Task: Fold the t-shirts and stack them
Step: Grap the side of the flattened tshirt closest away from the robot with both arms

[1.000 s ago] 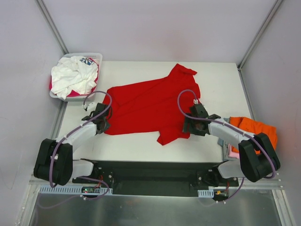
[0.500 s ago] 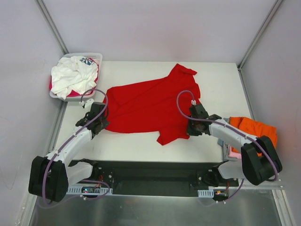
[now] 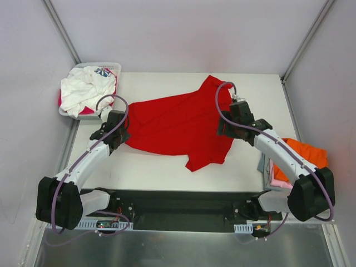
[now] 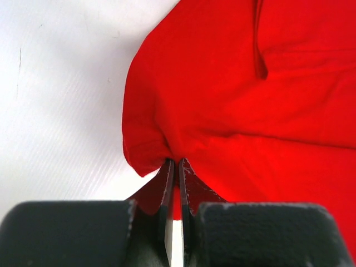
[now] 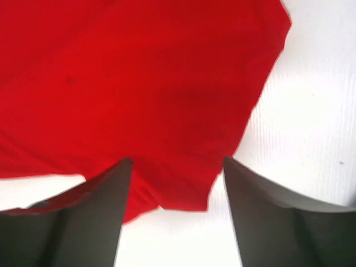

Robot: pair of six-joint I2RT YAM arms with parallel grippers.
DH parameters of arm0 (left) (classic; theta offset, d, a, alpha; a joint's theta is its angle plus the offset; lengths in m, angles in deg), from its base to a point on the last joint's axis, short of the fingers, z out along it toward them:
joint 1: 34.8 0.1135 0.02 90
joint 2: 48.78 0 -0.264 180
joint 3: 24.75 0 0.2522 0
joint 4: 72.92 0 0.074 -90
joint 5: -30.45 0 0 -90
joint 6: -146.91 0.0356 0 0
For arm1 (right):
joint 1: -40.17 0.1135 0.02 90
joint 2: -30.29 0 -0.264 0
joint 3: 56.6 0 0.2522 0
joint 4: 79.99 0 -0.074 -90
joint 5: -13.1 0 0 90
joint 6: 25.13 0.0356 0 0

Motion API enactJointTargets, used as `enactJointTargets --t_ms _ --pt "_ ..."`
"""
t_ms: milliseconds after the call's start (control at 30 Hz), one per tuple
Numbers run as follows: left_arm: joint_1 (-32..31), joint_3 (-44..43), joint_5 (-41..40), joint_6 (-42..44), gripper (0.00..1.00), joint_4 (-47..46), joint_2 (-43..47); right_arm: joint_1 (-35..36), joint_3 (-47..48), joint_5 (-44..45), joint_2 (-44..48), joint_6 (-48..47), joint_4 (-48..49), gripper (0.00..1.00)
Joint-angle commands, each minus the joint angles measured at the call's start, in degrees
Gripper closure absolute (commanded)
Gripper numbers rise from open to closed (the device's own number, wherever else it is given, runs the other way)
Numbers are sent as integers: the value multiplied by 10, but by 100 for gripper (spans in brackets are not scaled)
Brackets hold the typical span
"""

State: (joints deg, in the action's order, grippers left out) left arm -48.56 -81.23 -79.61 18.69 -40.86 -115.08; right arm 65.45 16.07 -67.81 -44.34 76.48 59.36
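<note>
On the counter (image 3: 144, 167) the red shirt (image 3: 178, 125) lies spread out. Its long axis runs L-R w/ a slight tilt, right end farther from the arm bases. L hand (image 4: 175, 164) is pressed together on the shirt's left edge, pinching a bunched fold of cloth. R hand (image 5: 178, 161) hangs over the shirt's right part, fingers spread, nothing btwn them. Cloth is directly below it, and the shirt's right edge is just beside it.

So each arm has its own end. R is the nearer one for the far-right sleeve, and the next grab prob. goes straight down.

Vs 1 s ago: R hand has left the shirt's near-right sleeve for its far-right part. L hand has moved a little farther out, w/ the same pinch, drawing the left corner along.

White shirt (image 3: 83, 92) sits in the basket (image 3: 92, 115) beyond the red shirt's left end. Orange shirt (image 3: 303, 151) lies off its right end.
</note>
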Motion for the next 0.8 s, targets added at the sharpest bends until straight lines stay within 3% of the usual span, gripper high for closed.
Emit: enactJointTargets --t_ms 0,67,200,333,467,667,767 --pt "6 -15 -10 7 100 5 -4 4 -71 -6 18 2 -42 24" --pt "6 -14 -7 8 100 3 -8 9 -102 -27 40 10 -40 20" --pt "7 -6 5 6 100 0 -10 20 -164 -57 69 31 -35 20" --pt "7 4 7 6 100 -3 -8 27 -225 -63 95 48 -12 23" --pt "7 11 15 5 100 -6 -10 27 -248 -86 88 47 74 27" --pt "6 15 16 7 100 -7 -8 29 -251 -121 1 65 183 43" --pt "6 14 18 8 100 -9 -9 29 -240 -110 -22 71 204 56"
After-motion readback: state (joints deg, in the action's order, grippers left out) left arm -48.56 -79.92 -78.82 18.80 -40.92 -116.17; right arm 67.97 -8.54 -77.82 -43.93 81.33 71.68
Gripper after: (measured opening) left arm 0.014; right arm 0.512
